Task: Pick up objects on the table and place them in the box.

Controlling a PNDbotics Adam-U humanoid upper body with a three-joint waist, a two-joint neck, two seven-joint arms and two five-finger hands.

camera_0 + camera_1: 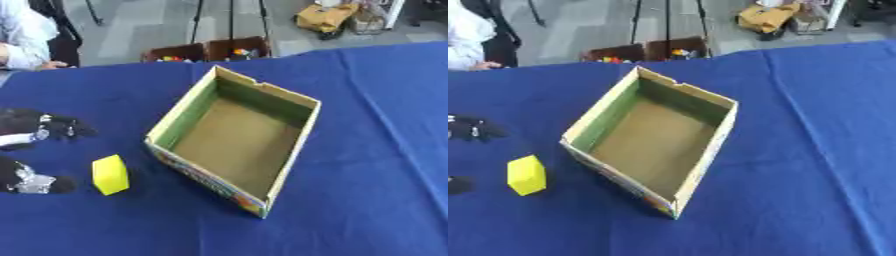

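While the left hand hangs spread around nothing, just left of the yellow block beside the empty box, the block looks light and rigid (likely foam); pinch its 2 flat sides.

Bare blue cloth lies right of the box, whose near wall stands beside the yellow block

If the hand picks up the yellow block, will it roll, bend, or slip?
The yellow block has flat faces and sharp edges, so it probably will not roll. It keeps a crisp shape on the cloth, so it is likely stiff. It looks smooth, so it might slip between the fingers of the left hand.
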